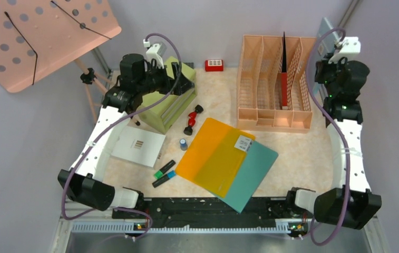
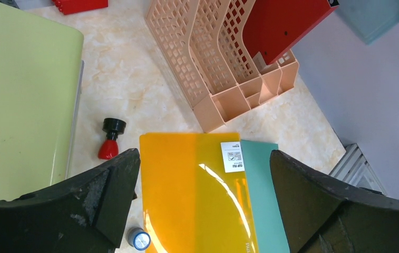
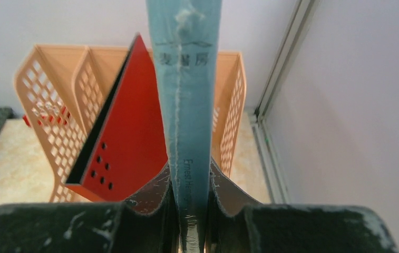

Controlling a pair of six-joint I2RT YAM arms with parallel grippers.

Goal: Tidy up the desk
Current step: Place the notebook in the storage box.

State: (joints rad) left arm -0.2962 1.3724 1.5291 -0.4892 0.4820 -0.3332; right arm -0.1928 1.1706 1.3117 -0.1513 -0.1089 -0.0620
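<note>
The right gripper (image 3: 189,184) clamps a thin pale-blue book (image 3: 186,79) upright beside the peach plastic mesh file rack (image 1: 274,122) — the beige marble-patterned desk (image 1: 302,153) lies under it — while, left of the rack, the left gripper (image 2: 202,163) gapes empty.

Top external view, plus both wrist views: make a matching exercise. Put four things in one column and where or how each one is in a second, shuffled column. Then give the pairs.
Things
1. orange folder
2. red file
3. pale blue book
4. left gripper

States
A. stands in the peach rack
B. open, holding nothing
C. clamped in the right gripper
D. lies flat on the desk, partly over the teal folder

Pairs: 1-D, 2-A, 3-C, 4-B
</note>
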